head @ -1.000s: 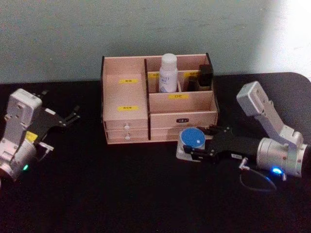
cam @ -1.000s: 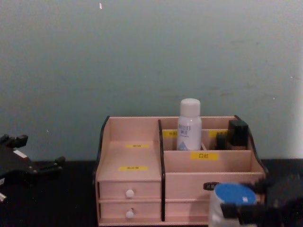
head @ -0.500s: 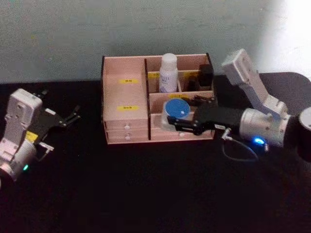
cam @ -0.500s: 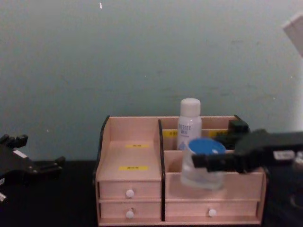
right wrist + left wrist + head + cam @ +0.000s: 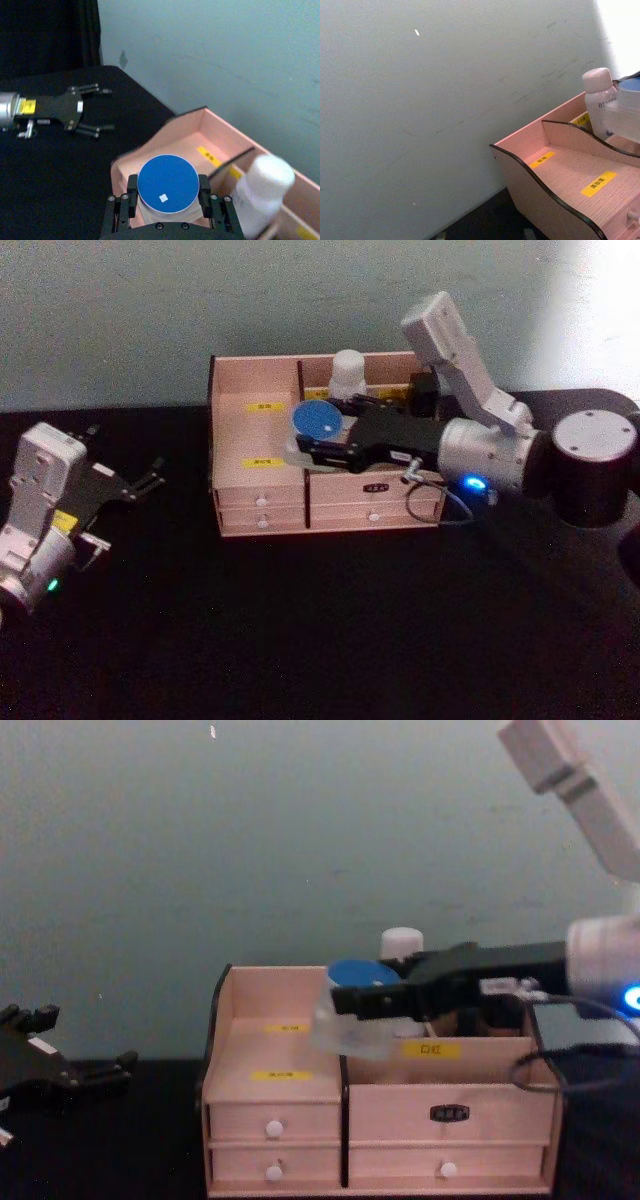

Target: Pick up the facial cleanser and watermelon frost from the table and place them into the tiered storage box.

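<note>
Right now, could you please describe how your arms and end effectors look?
Left end effector and right end effector: black, silver wrists, white boxy housings. Left has a yellow label and green light; right a blue light and looped black cable.

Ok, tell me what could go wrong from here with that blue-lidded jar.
1. The right gripper holds the watermelon frost over the dark divider of the tiered storage box; lowered here, the jar's base could catch that edge and tip.
2. The facial cleanser stands close behind the jar, so the gripper may knock it over.
The left gripper sits open, parked at the table's left.
</note>
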